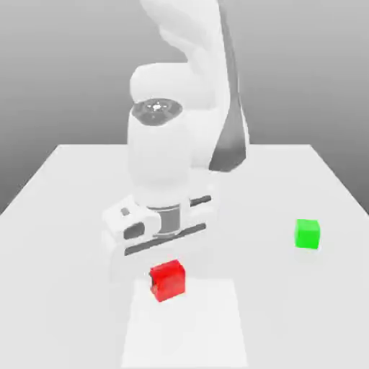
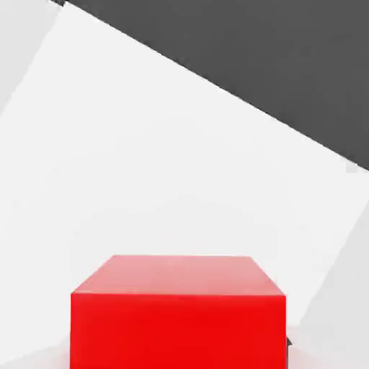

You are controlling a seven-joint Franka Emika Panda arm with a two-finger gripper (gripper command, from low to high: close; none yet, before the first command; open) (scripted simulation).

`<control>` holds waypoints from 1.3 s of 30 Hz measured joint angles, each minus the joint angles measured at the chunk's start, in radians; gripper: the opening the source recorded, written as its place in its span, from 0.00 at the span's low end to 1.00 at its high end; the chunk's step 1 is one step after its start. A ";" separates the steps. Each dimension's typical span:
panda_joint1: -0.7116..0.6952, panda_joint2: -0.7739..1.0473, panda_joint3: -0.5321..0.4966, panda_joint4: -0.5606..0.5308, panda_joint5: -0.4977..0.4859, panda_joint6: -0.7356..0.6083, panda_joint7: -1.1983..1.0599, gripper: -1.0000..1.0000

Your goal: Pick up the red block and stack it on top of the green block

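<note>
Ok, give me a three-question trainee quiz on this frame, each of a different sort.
1. True or false: the bright green cube sits underneath the bright red block.
2. Multiple choice: in the exterior view, the green cube is on which side of the red block? A) that view's left B) that view's right
3. Fill in: the robot arm is mostly ____ in colour.
Key: 1 false; 2 B; 3 white.

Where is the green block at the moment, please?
The green block sits on the table toward the exterior view's right, away from the red block.
</note>
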State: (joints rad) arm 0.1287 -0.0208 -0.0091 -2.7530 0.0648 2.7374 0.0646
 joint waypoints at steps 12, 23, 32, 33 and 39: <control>0.445 -0.187 0.240 -0.123 0.106 -0.059 -0.369 0.00; 0.623 -0.141 0.378 -0.177 0.056 0.036 -0.477 0.00; 0.585 0.035 0.368 -0.177 -0.106 0.203 -0.365 1.00; 0.585 0.035 0.368 -0.177 -0.106 0.203 -0.365 1.00; 0.605 -0.010 0.370 -0.176 -0.060 0.163 -0.397 1.00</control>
